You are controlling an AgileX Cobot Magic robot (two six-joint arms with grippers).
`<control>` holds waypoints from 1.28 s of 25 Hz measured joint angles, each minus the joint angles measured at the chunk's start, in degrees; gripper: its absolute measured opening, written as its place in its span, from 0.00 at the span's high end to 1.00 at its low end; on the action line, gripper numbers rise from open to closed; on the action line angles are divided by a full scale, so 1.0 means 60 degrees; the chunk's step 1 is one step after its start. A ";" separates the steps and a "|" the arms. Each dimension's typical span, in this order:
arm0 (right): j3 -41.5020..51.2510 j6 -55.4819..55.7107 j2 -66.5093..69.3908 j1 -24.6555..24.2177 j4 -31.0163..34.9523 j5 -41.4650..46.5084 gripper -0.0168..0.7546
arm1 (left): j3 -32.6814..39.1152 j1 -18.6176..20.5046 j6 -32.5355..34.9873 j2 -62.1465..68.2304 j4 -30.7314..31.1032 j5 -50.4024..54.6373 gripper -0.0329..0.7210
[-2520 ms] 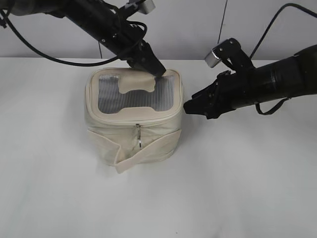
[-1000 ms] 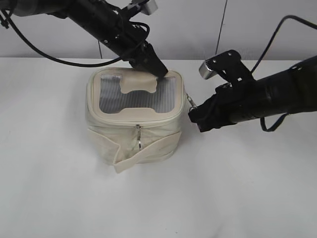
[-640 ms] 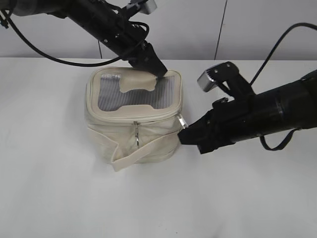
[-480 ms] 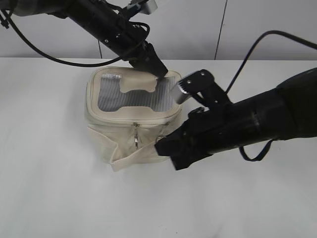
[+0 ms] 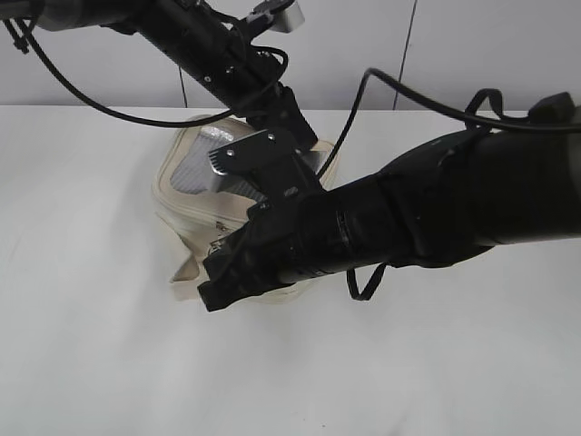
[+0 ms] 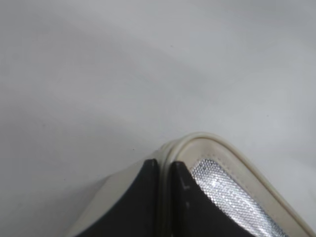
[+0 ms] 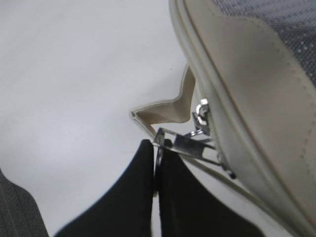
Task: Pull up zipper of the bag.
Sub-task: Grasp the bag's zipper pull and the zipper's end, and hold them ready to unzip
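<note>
- The bag (image 5: 195,195) sits mid-counter (image 5: 91,345), its front largely hidden behind the right arm.
- The right end effector (image 7: 157,170), closed on the zipper pull (image 7: 185,144), should draw steadily along the seam without twisting the tab.
- The left end effector (image 6: 165,173), clamped on the bag's rim, should brace it firmly.
- The right arm reaches low across the bag's front; the left slants down from behind it.

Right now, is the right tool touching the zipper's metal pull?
Touching: the right wrist view shows the right tool pinching the metal pull between its closed fingertips.
</note>
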 joint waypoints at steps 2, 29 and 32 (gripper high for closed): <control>-0.0028 0.0076 0.0078 0.0030 0.0007 -0.0130 0.97 | 0.0000 0.0000 -0.0354 0.0000 0.0034 -0.0063 0.91; -0.0657 0.2670 0.0661 0.0103 -0.1605 -0.0391 0.97 | 0.0000 0.0013 -0.2169 0.0000 -0.0058 -0.0880 0.91; -0.0651 0.2843 0.0515 0.0103 -0.1632 -0.0199 0.97 | 0.0000 0.0013 -0.2267 0.0000 -0.0076 -0.0880 0.91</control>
